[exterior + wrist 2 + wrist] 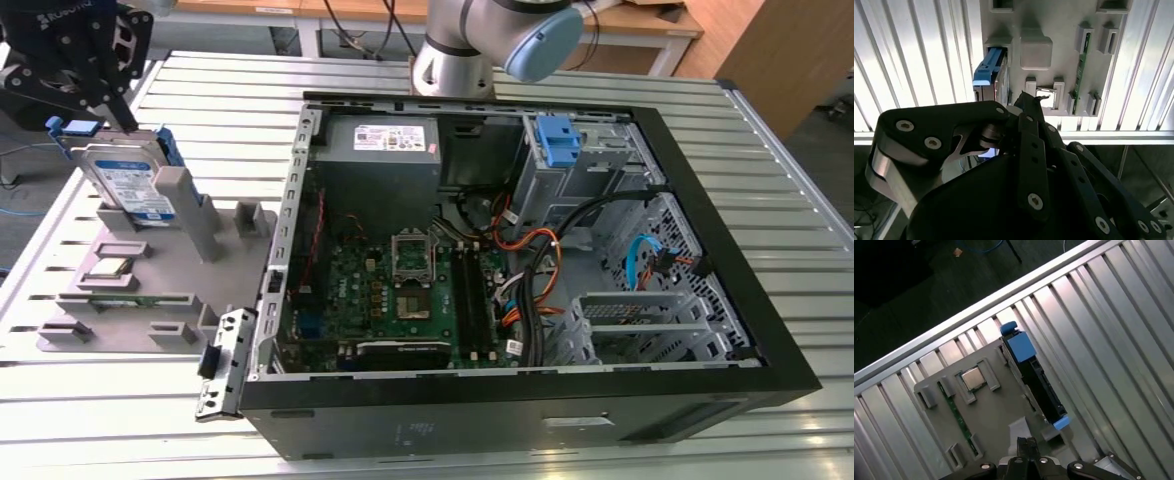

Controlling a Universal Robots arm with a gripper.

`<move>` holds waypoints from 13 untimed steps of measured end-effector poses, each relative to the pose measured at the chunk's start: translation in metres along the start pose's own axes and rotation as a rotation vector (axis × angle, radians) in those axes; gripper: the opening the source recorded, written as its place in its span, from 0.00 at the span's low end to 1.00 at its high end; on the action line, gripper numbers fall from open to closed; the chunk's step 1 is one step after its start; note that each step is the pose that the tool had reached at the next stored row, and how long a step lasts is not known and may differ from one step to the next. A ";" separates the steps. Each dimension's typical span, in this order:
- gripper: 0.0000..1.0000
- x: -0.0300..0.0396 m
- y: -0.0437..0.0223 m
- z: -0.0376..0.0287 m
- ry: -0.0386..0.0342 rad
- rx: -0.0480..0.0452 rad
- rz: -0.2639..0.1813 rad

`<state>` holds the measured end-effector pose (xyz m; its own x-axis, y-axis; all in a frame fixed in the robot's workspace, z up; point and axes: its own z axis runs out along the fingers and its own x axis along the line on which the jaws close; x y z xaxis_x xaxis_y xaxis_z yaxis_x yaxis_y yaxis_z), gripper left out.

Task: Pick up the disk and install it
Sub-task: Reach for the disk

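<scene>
Grey ribbed metal forms the bench (200,90). At the exterior view's far left the black tool (127,122) is hung just above the top edge of the disk (134,185). The tool's fingers are drawn together and nothing is held between them. The disk is stood on edge in a slot of a grey fixture (160,290), with its blue bracket along the upper edge and its labelled face turned toward the near side. Bare bench is left open beyond the fixture's far edge. To the right, the fixture's edge is set close beside the wall of an open computer case (534,425). Inside the case, a grey power supply (380,160) is mounted at the far side, with a green board (400,290) lying nearer. Farther right, a bare blue bracket (557,140) is seated in the bay, with cables (534,250) crowded below it.
</scene>
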<state>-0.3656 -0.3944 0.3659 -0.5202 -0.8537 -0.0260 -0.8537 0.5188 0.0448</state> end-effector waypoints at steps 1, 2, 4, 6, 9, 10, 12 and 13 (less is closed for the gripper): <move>0.10 0.0000 0.0000 0.0002 0.0008 -0.0005 -0.018; 0.10 0.0000 0.0000 0.0005 0.0016 -0.0009 -0.036; 0.10 0.0000 -0.0001 0.0009 0.0029 -0.0016 -0.063; 0.10 0.0000 0.0000 0.0009 0.0031 -0.0018 -0.064; 0.10 0.0000 -0.0001 0.0010 0.0029 -0.0017 -0.065; 0.10 0.0000 -0.0001 0.0010 0.0029 -0.0017 -0.065; 0.10 0.0000 0.0000 0.0011 0.0029 -0.0017 -0.065; 0.10 0.0000 -0.0001 0.0010 0.0029 -0.0017 -0.065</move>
<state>-0.3656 -0.3944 0.3649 -0.4639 -0.8855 -0.0260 -0.8854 0.4626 0.0448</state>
